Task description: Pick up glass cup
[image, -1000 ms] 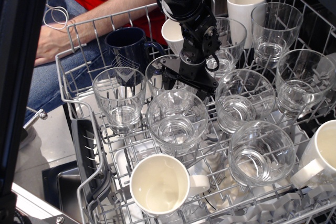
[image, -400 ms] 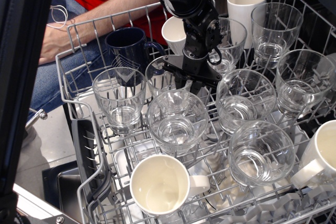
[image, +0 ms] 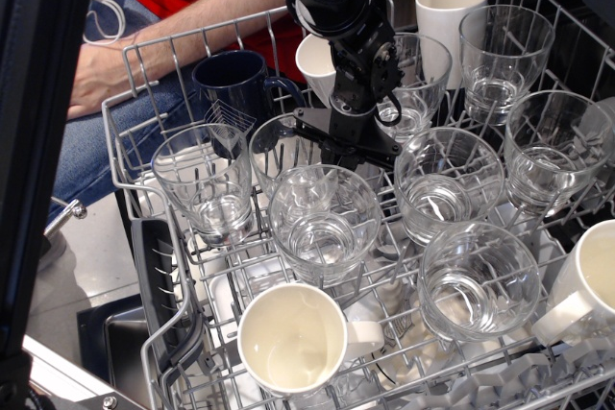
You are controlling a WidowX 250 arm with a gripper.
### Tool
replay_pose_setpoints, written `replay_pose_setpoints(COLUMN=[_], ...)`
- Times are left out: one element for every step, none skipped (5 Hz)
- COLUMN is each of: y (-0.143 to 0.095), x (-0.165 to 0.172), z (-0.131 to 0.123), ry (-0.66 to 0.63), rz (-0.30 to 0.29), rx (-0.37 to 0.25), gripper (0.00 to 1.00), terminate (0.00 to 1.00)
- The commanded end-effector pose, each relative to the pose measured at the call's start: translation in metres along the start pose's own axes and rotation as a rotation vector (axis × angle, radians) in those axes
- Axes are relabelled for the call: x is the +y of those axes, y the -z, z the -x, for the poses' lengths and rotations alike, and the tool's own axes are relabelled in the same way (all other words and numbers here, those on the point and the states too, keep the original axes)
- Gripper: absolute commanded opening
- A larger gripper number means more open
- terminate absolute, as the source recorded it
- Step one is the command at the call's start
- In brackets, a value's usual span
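Several clear glass cups stand upright in a wire dishwasher rack (image: pixel 123 156). My black gripper (image: pixel 338 156) reaches down from the top centre onto the right rim of one glass cup (image: pixel 283 149) in the middle row. Its jaws look closed over that rim, one finger inside the cup, though the fingertips are partly hidden by glass. This cup leans left, close against the neighbouring glass (image: pixel 204 184). Another glass (image: pixel 325 228) stands just in front of the gripper, and one (image: pixel 444 184) to its right.
A dark navy mug (image: pixel 233 84) stands behind the left glass. White mugs sit at the front (image: pixel 291 338), back (image: pixel 450 9), behind the arm (image: pixel 315 62) and right edge (image: pixel 596 276). A person's arm (image: pixel 144 55) rests beyond the rack's back left.
The gripper closed. The glass cup at its jaws moved left, and the neighbouring left glass shifted left too.
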State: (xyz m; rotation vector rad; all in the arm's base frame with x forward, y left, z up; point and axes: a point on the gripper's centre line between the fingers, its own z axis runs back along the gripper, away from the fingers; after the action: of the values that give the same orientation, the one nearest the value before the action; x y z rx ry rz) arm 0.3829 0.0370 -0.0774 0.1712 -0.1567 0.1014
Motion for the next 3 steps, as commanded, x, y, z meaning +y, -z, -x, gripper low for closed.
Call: replay_pose_setpoints(y=[-0.035, -0.060, -0.086], x=[0.006, 0.001, 0.001], z=[-0.036, -0.057, -0.075], ry=[-0.028, -0.073, -0.092], rz=[0.061, 0.097, 0.076], rx=[0.020, 0.047, 0.072], gripper=[0.00, 0.00, 0.00], terminate=[0.00, 0.00, 0.00])
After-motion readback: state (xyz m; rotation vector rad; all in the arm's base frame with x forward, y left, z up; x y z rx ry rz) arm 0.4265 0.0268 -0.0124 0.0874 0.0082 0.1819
